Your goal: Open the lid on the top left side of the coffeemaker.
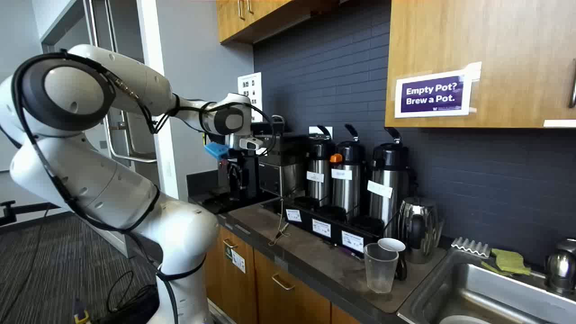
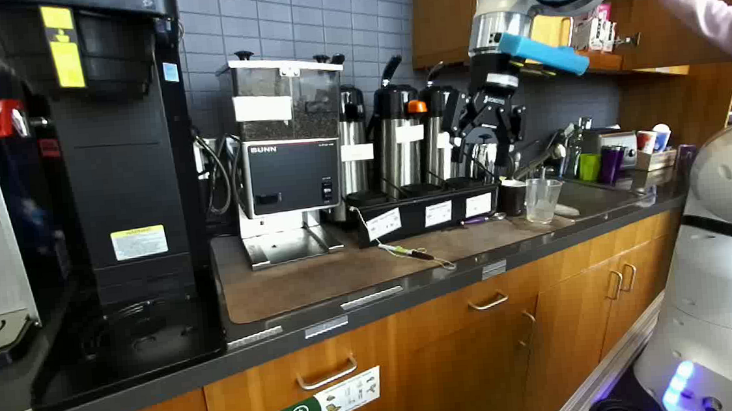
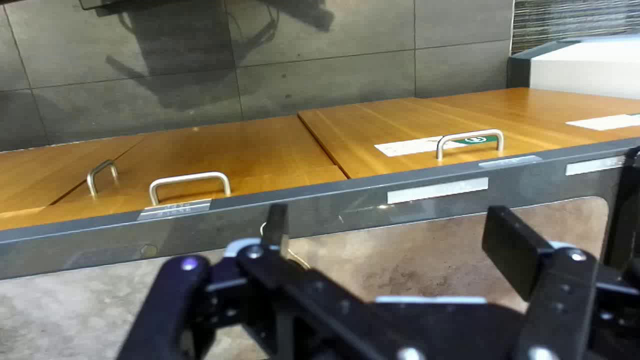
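Observation:
The coffeemaker (image 2: 125, 178) is a tall black brewing machine at the left of an exterior view, its top cut off by the frame. In an exterior view, its black base (image 1: 218, 202) shows while much of the rest is behind my arm and gripper. I cannot make out the lid in any view. My gripper (image 2: 488, 143) points down above the counter, in front of the airpots as seen there, apart from the coffeemaker. It also shows in an exterior view (image 1: 237, 180). In the wrist view, the jaws (image 3: 387, 225) are wide apart with nothing between them, above the brown mat.
A BUNN grinder (image 2: 291, 172) with clear hoppers and black top knobs stands beside the coffeemaker. Three steel airpots (image 1: 348, 180) stand behind a black rack (image 2: 432, 216). A plastic cup (image 1: 380, 270) and sink (image 1: 477, 292) lie farther along. A person's arm (image 2: 697, 16) reaches toward an open cabinet.

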